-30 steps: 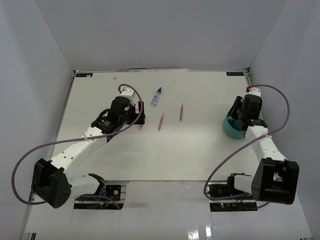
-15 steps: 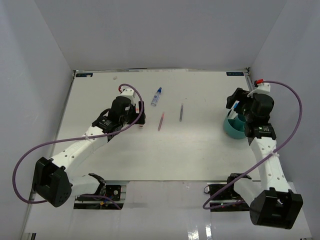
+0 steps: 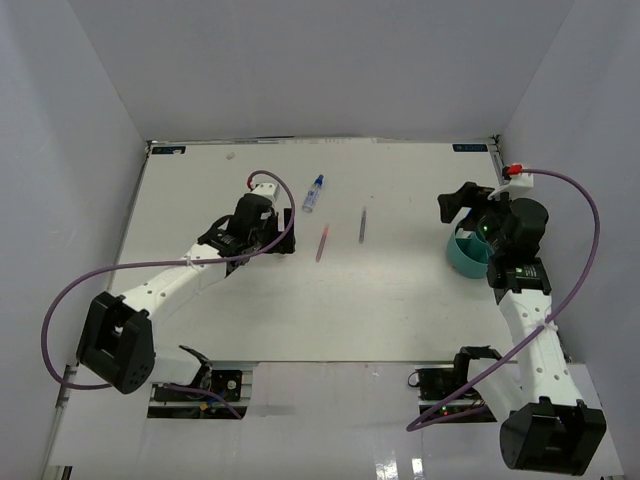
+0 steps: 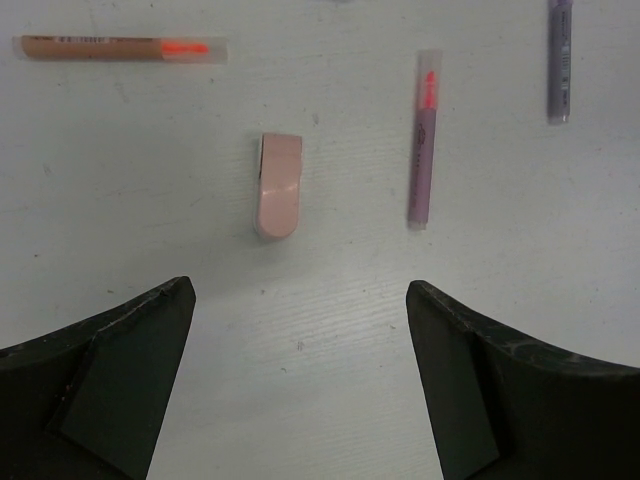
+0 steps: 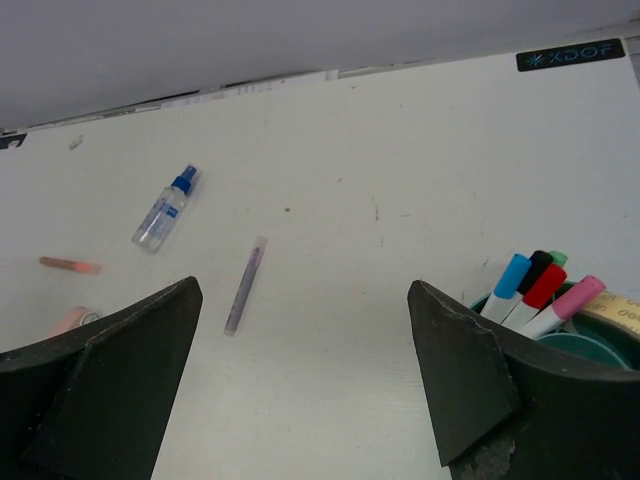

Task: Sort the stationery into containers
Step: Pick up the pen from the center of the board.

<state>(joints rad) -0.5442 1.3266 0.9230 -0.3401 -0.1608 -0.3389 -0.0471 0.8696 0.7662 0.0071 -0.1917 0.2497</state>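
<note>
The left gripper (image 4: 300, 295) has its fingers spread wide with nothing between them. The pinkish eraser (image 4: 279, 186) lies flat on the table (image 4: 330, 330) ahead of the fingertips, clear of both. A pink-tipped pen (image 4: 423, 155) lies near the eraser. The right gripper (image 5: 305, 290) stands beside the teal bowl (image 3: 462, 258), fingers apart and empty. The bowl holds upright markers (image 5: 540, 290) and the tape ring (image 5: 618, 312). The blue-capped bottle (image 5: 165, 208) and a purple pen (image 5: 245, 284) lie on the table, well apart from the bowl.

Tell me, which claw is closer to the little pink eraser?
Left. The left gripper hovers over the eraser; the right gripper is across the table, by the teal bowl.
</note>
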